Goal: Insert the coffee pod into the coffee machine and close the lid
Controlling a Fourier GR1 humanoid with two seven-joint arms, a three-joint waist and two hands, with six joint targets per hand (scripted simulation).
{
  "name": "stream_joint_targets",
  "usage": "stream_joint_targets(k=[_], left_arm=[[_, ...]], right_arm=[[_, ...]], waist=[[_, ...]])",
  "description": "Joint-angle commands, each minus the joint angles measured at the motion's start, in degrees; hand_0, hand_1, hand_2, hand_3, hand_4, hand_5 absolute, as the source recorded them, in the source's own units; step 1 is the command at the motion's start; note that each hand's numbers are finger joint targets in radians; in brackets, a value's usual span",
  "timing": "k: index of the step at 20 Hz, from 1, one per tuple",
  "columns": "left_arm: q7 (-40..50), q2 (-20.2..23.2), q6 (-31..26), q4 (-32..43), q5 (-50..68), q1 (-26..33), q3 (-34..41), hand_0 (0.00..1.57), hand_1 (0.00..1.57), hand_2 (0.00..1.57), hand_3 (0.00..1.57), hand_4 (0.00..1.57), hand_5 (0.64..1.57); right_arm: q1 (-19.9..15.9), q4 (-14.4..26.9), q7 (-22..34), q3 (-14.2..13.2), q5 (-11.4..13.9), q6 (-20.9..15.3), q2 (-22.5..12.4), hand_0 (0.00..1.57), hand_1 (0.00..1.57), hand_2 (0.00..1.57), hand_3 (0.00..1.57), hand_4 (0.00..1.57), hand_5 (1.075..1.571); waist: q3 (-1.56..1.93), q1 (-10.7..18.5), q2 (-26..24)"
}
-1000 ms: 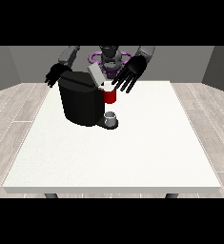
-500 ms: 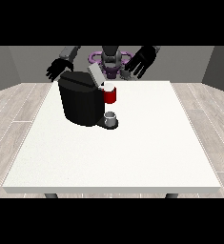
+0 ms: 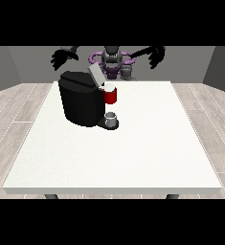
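Note:
A black coffee machine (image 3: 80, 101) stands on the white table (image 3: 147, 143), left of middle toward the far side. Its grey lid (image 3: 95, 74) is tilted up and open. A small white pod (image 3: 109, 86) sits in the top of the red brew head (image 3: 110, 95). A grey cup (image 3: 111, 119) rests on the machine's base below. The hand at the view's left (image 3: 61, 58) is raised above and behind the machine, fingers spread and holding nothing. The hand at the view's right (image 3: 156, 55) is raised well to the right of the machine, fingers also spread and holding nothing.
The robot's torso (image 3: 112, 62) stands behind the table's far edge. Bare white tabletop stretches across the near half and the right side. Wooden floor surrounds the table.
Both hands have lifted up, and the one at the view's right has swung outward, away from the machine. The hand at the view's right, earlier close to the lid and pod, is now far to the right.

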Motion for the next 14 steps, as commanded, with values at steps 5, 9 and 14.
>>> stream_joint_targets(k=[5,9,14], left_arm=[[0.44,-5.35,0.05,-1.79,6.56,7.3,3.28,0.0,0.0,0.0,0.0,0.09,1.571],[2.19,-6.64,-2.74,-5.22,9.14,9.6,2.47,0.0,0.0,0.0,0.0,0.0,1.571],[2.63,-5.38,-7.05,-9.11,13.36,10.99,3.31,0.0,0.0,0.0,0.0,0.14,1.571]], right_arm=[[-4.8,-5.98,5.79,1.82,0.13,2.51,-2.67,0.0,0.0,0.0,0.0,0.0,1.571],[-4.41,-5.27,4.59,2.09,-0.41,4.91,-3.12,0.0,0.0,0.0,0.0,0.0,1.571],[-9.23,-4.65,6.33,2.48,1.29,5.55,-4.94,0.0,0.0,0.0,0.0,0.0,1.571]], waist=[[0.03,4.05,-4.61],[0.06,7.05,-4.11],[0.05,10.41,-2.13]])
